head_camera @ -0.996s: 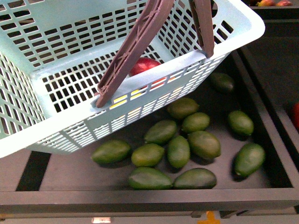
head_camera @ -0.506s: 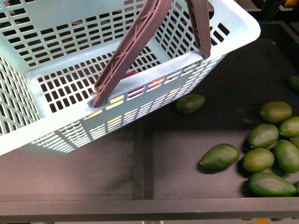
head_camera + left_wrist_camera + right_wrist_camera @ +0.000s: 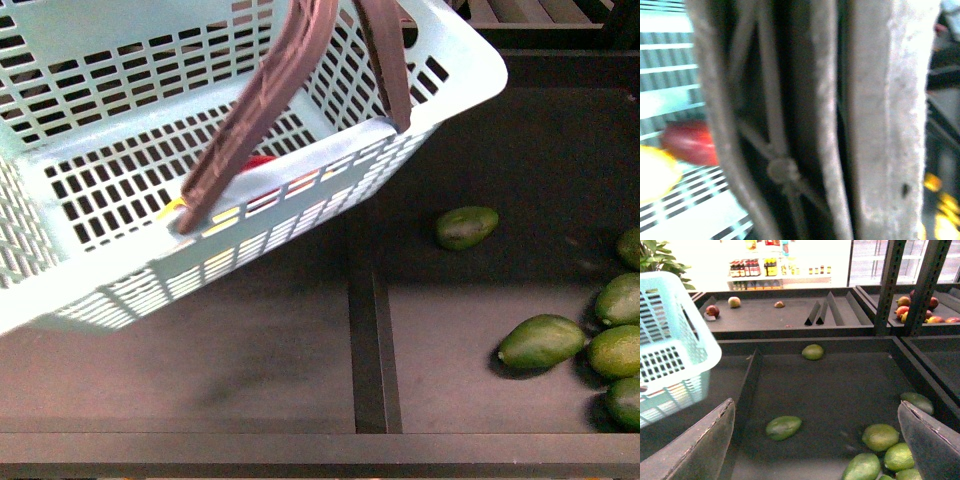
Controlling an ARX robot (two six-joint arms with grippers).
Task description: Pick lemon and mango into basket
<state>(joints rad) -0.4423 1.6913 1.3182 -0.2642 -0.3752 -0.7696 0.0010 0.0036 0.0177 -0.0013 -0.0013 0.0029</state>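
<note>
The aqua basket (image 3: 320, 170) hangs tilted at the upper left of the front view, its brown handles (image 3: 260, 100) running up out of the picture. My left gripper is shut on the basket; in the left wrist view a handle (image 3: 880, 125) fills the picture and hides the fingers. A red fruit (image 3: 690, 142) and a yellow fruit (image 3: 655, 172) lie inside; I cannot tell if the yellow one is the lemon. My right gripper (image 3: 815, 450) is open and empty over a dark bin of green mangoes (image 3: 784, 427). The basket also shows in the right wrist view (image 3: 670, 355).
Green mangoes (image 3: 541, 342) lie at the bin's right side, one apart (image 3: 467, 227). A raised divider (image 3: 372, 340) splits the dark bins, with a front ledge (image 3: 320, 445). Metal posts (image 3: 888, 285) stand behind, and a back shelf (image 3: 790, 315) holds a few fruits.
The front view has swung left: the green mangoes slid to the right edge and the divider came into view. The basket still hangs, now a little further left in the picture.
</note>
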